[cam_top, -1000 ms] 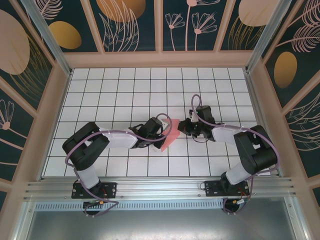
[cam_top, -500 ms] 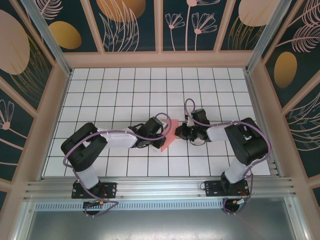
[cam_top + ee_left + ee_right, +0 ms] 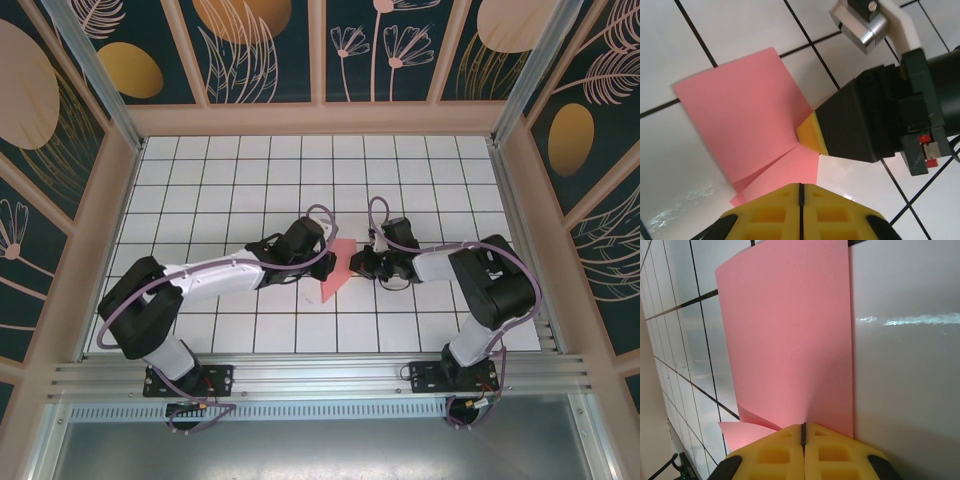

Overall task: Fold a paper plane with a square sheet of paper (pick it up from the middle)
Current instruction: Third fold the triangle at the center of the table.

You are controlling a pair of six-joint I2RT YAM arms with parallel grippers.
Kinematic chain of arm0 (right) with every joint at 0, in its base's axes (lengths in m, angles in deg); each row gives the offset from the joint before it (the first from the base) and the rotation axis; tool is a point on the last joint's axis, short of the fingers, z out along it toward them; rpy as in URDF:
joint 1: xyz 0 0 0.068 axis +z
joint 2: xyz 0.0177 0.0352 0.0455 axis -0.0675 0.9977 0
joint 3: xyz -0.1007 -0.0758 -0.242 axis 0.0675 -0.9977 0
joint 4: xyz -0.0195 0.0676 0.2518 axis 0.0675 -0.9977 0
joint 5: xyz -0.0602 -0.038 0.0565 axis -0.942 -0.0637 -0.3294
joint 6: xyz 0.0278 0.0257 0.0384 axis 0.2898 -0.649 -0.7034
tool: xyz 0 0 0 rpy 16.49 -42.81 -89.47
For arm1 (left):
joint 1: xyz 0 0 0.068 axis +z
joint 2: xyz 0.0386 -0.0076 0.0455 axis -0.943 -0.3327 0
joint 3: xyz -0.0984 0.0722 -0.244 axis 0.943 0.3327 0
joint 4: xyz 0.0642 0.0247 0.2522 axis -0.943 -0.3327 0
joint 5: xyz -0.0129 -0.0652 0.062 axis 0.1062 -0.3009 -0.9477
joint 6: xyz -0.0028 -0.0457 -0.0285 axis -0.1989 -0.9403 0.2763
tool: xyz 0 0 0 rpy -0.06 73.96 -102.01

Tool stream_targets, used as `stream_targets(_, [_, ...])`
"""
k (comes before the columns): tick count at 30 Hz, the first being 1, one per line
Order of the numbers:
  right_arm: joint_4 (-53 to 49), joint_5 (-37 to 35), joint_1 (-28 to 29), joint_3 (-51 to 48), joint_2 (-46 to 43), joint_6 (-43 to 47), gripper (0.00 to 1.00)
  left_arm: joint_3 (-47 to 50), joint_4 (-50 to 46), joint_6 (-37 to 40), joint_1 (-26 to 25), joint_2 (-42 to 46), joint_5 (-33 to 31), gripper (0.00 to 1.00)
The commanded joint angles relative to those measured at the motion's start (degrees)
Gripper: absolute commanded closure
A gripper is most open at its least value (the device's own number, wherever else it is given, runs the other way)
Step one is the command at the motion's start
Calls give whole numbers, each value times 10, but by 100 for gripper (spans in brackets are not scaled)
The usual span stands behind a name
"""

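Note:
The square sheet of paper [image 3: 338,270] is salmon pink and lies mid-table, partly folded, with one flap doubled over [image 3: 747,107]. My left gripper [image 3: 322,266] is at its left edge. Its yellow fingertips [image 3: 801,186] are shut, with the sheet running under them and none visible in the seam. My right gripper [image 3: 356,265] is at the right edge, and its yellow tip [image 3: 812,134] sits where the crease ends. In the right wrist view the sheet [image 3: 790,340] runs smoothly under the shut right gripper [image 3: 803,425]. The paper plane is out of view.
The table is white tiles with a dark grid [image 3: 230,180]. Beige frame walls [image 3: 112,215] enclose it on the left, right and far sides. An aluminium rail [image 3: 320,376] runs along the near edge by the arm bases.
The right gripper came down at the sheet's edge. The left jaws opened briefly and shut again. The left arm stretched out, its wrist moving farther back. The sheet keeps about the same shape.

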Motion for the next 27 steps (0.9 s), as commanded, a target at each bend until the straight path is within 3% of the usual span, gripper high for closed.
stream_targets(1, [-24,-24,2,14,12,17,94,-8,5,-20,3,-42,34,93])
stream_targets(13, [-47,-21,3,32,-1,27,93,15,36,-39,3,-122,-3,98])
stream_targets(22, [-51,-15,31,32,-73,-1,91,60,75,-72,4,-105,10,98])
stream_targets(27, [-28,-43,47,4,-67,-30,94,58,81,-82,4,-95,16,98])
